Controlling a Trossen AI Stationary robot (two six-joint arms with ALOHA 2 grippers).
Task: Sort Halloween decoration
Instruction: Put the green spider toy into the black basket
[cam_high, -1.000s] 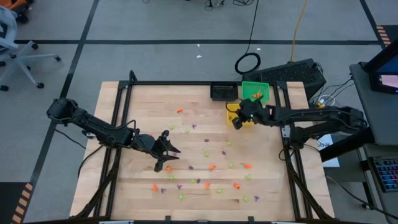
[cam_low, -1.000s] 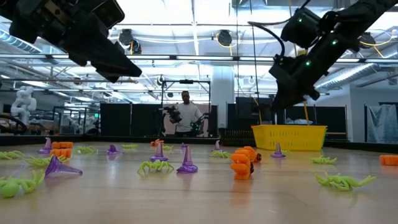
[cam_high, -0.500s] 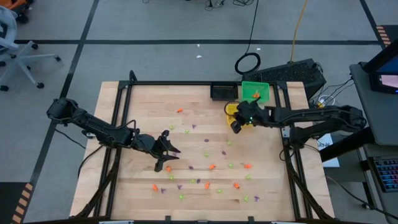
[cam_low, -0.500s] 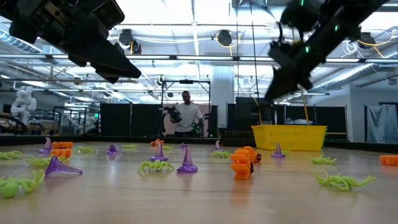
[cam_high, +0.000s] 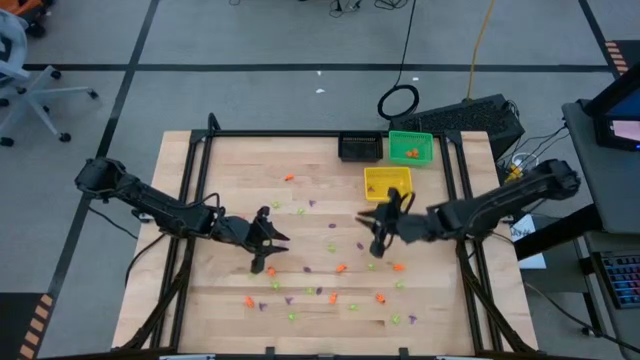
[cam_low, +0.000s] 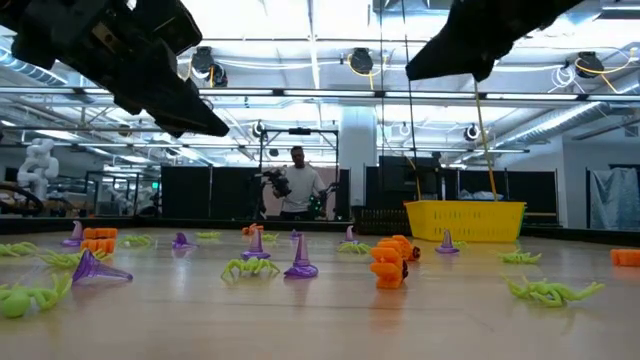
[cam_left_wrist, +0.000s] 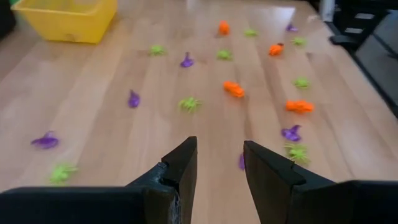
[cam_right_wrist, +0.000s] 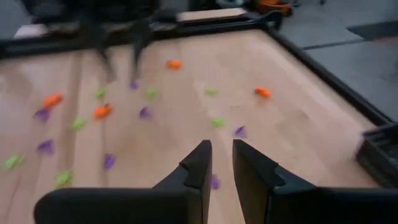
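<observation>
The Halloween decoration lies scattered over the wooden table: orange pieces (cam_high: 341, 268), purple hats (cam_low: 300, 258) and light-green spiders (cam_low: 250, 267). My left gripper (cam_high: 272, 252) hovers over the table's left-middle, open, with nothing between its fingers (cam_left_wrist: 186, 163); a purple piece (cam_left_wrist: 241, 162) lies on the wood below the gap. My right gripper (cam_high: 372, 235) hangs above the table's middle, right of centre, its fingers (cam_right_wrist: 200, 162) a narrow gap apart and holding nothing. In the low view both grippers stay high above the trinkets.
At the far right of the table stand a yellow bin (cam_high: 387, 181), a green bin (cam_high: 411, 147) holding orange pieces, and a black bin (cam_high: 359, 148). A black frame (cam_high: 300, 133) borders the table. A person (cam_low: 298, 185) stands far behind it.
My right gripper has swung away from over the yellow bin, toward the table's near edge and its middle, rising a little and rolling as it went. The trinkets have not moved.
</observation>
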